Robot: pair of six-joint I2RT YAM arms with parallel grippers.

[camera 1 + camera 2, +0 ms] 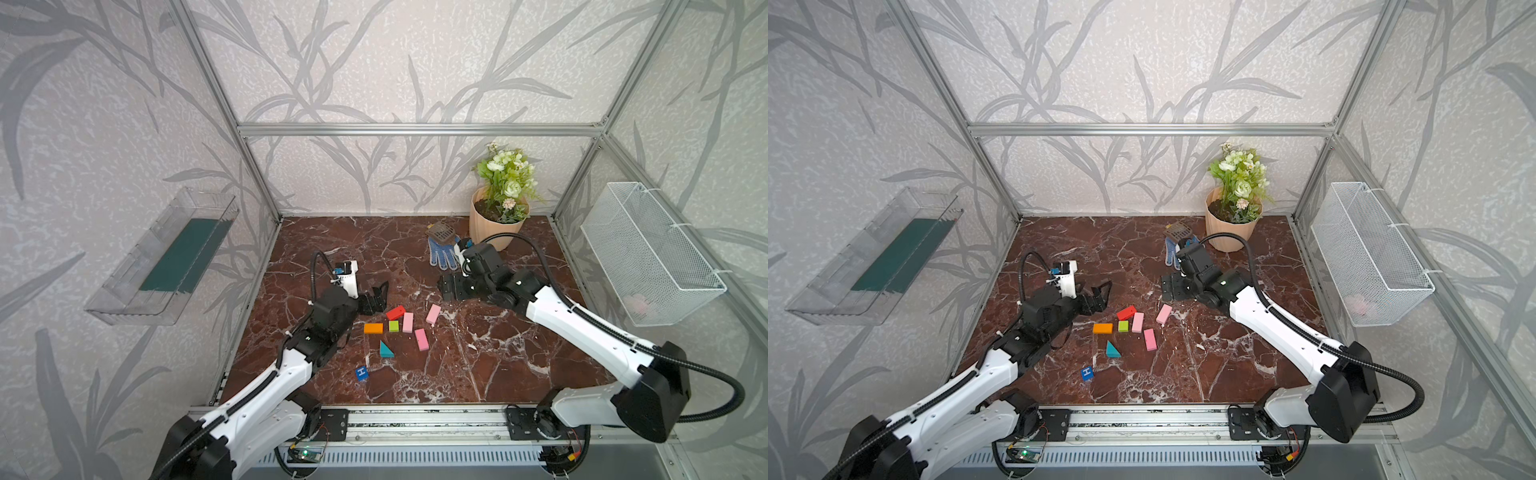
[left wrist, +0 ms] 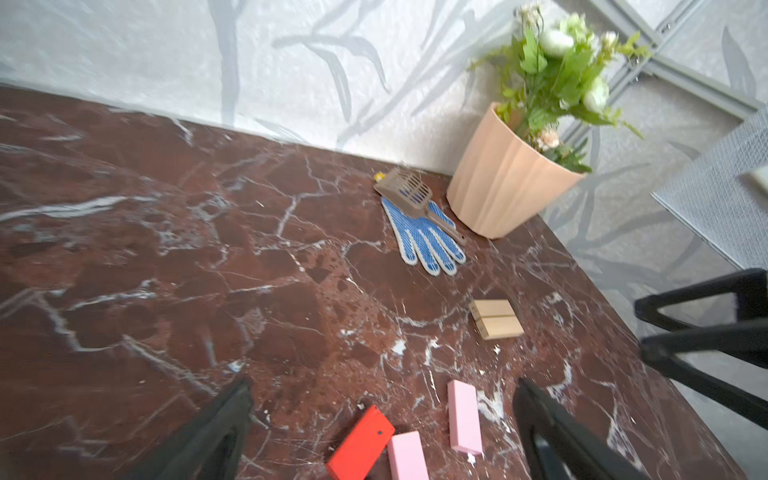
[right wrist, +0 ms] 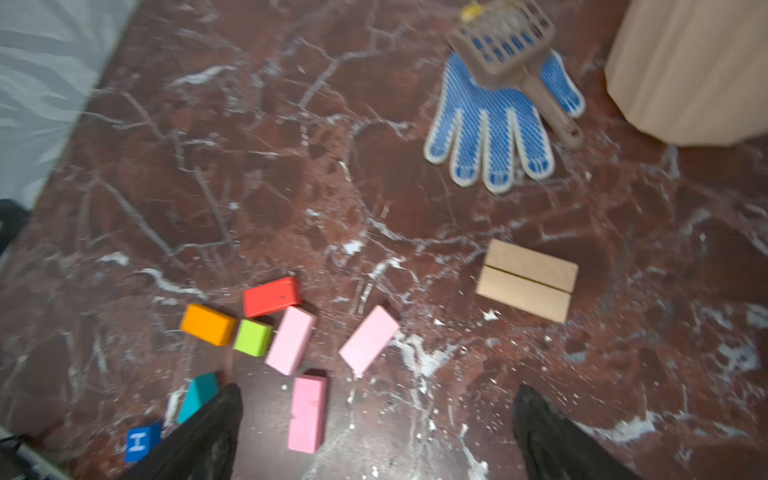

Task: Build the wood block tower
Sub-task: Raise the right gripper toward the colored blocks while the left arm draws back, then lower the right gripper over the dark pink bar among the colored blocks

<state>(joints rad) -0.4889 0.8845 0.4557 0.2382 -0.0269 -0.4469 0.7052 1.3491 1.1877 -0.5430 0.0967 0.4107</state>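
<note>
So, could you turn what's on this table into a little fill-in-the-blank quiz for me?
1. The brown scoop lies on top of the blue ____.
2. The number of pink blocks on the table is ____.
3. The white letter on the blue cube is ____.
4. The left gripper and the right gripper both stand ____, holding nothing.

Missing words: glove; three; H; open.
</note>
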